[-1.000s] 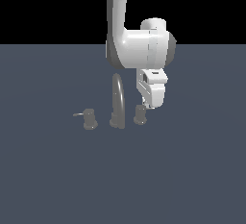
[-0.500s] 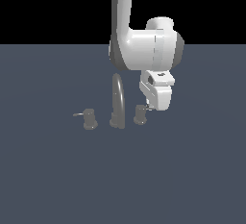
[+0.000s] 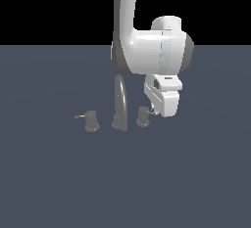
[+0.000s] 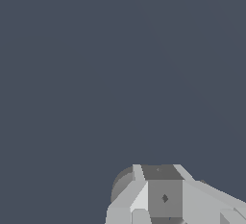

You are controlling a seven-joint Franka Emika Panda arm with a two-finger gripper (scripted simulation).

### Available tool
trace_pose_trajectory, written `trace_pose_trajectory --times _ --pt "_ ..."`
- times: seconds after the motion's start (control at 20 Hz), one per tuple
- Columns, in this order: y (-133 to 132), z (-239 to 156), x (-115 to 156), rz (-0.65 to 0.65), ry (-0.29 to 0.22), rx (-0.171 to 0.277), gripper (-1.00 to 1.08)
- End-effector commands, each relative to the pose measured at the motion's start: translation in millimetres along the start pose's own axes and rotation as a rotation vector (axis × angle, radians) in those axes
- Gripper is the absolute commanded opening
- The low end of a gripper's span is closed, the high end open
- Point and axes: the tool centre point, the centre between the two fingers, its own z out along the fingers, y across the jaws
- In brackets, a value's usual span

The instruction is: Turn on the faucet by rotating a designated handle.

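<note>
On the exterior view's left, a twin handle (image 3: pixel 91 121) is sitting on the flat slate-blue tabletop (image 3: pixel 59 183), its thin pale lever pointing toward nine o'clock. Just beside it toward three o'clock, the spout (image 3: pixel 120 105) is rising as a tall, slim arch of dull grey metal, curving over at the top. The designated handle (image 3: pixel 143 117) is standing at the spout's three o'clock side: a short stubby grey body, low against the spout. Its lever is pointing toward three o'clock, though most of it is lying behind the tool (image 3: pixel 164 105), so only a sliver is showing.

The tool is hanging directly at the handle's three o'clock side, touching or nearly touching the lever; which, I cannot tell. Its boxy white housing is hiding the fingers in the exterior view, and the wrist view is showing only grey faceted blocks (image 4: pixel 163 196) and a rounded grey part over bare tabletop, so whether it is released or clenched cannot be told.

The handle is looking rigid and fixed at its base, likely turning only about its upright axis. The lever is thin, smooth and probably slippery, so pushing against its side near the tip should be giving better leverage than pinching the squat, rounded body.
</note>
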Motion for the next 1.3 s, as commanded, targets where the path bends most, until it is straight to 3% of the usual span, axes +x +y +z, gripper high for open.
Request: trace_pose_trajectory --times 0.0,0.15,0.7,0.75,0.8,1.25 --pt "19.4 -0.4 -3.2 0.004 -0.007 -0.023 -1.00" --pt "13.6 0.0 2.6 0.009 -0.001 -0.008 -1.00" --pt "41.1 -1.2 -35.4 0.005 -0.007 -0.023 -1.00" --pt "41.1 -1.2 -35.4 0.005 -0.007 -0.023 -1.00" --pt "40.9 -0.6 -16.1 0.032 0.002 -0.018 -1.00" --pt "31.2 -1.2 -71.5 0.006 -0.007 -0.024 -1.00"
